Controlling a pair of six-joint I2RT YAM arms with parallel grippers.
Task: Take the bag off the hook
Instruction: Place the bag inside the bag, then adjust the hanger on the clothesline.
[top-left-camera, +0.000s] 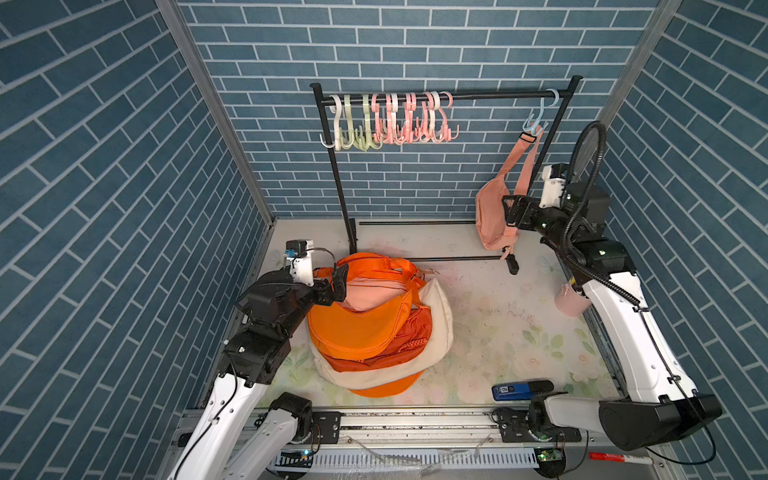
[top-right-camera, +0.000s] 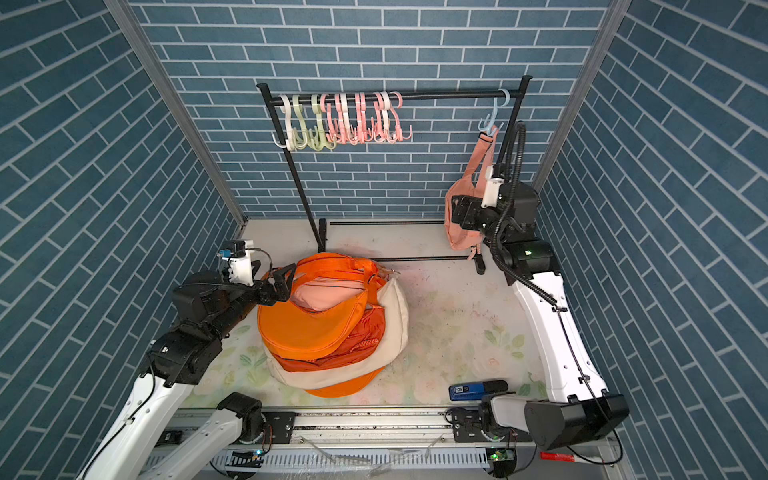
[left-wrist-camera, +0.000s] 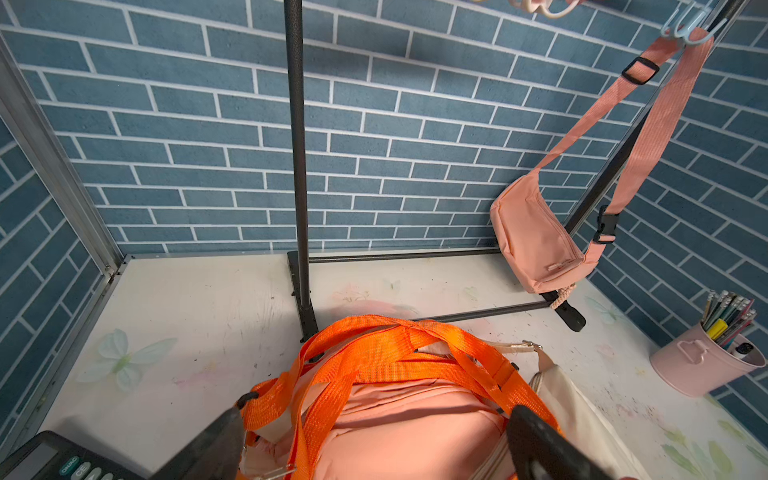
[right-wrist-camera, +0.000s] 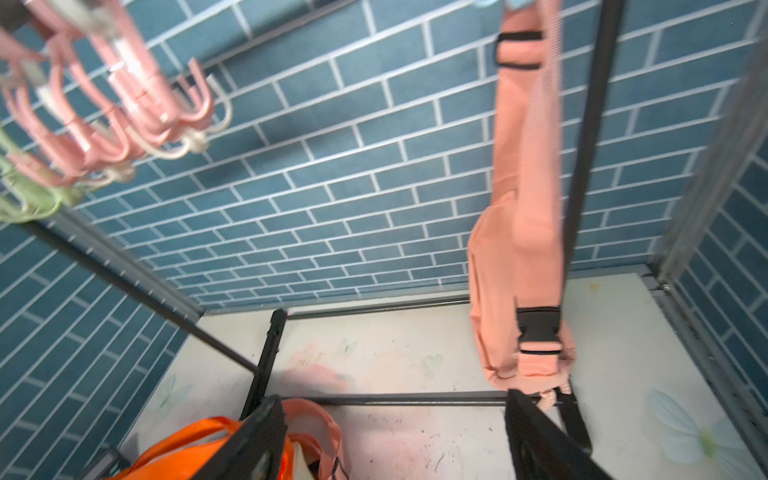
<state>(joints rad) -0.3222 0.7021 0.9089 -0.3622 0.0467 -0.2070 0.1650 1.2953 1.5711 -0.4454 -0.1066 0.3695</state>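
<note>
Right wrist view: right pincer (right-wrist-camera: 392, 399) wide, empty, just beside bag (right-wrist-camera: 515, 291) at table's two o'clock; likely approach step; next, lift strap (right-wrist-camera: 523, 124) off hook (top-left-camera: 535, 123).

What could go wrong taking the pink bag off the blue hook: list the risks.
The pink bag hangs by its strap over the blue hook, itself loose on the rail; a sideways pull may slide the hook instead of freeing the strap.
The right gripper, jaws open, sits by the bag near the rack post; it could clip the post.
The pencil cup stands beside the right arm and could be knocked.
</note>
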